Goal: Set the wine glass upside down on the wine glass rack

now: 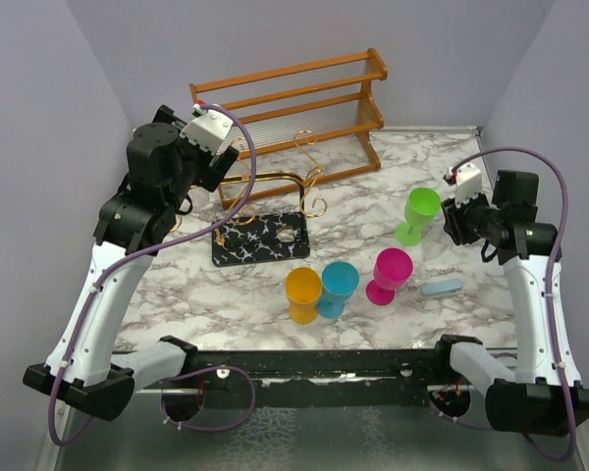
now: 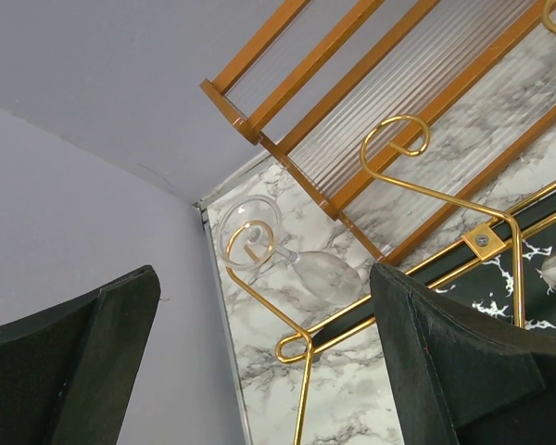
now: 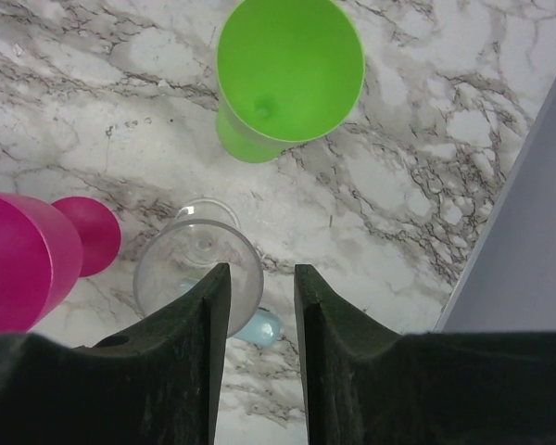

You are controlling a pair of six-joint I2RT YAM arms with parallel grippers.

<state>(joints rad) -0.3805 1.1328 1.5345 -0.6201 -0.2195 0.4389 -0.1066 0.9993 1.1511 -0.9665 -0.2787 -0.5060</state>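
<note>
- We judge the step in hand to be the pick-up: the right gripper (image 3: 262,271) hangs over the glass (image 3: 181,273), which stands upright on the table (image 1: 373,177) at the right.
- Its jaws stand part-way shut with a narrow gap. The right edge of the glass rim shows in that gap, but we cannot tell whether either finger touches it.
- The left gripper (image 2: 264,297) is spread wide and holds nothing. It hovers at the far left over the rack (image 1: 255,240).
- A second clear glass, the hung glass (image 2: 324,276), is already on the rack's left arm, foot caught in the scroll.
- Next, as we see it, we need a firm hold, a straight lift, a turn to bring the bowl down, and a carry left to a free scroll.
- Room is tight around the glass. The green cup (image 3: 287,65) sits just beyond it, the pink cup (image 3: 18,260) just to its left, and the side wall (image 3: 537,232) is close on the right.
- On the way, the shelf (image 1: 294,93) stands right behind the rack, and the left arm crowds the rack's left end.
</note>
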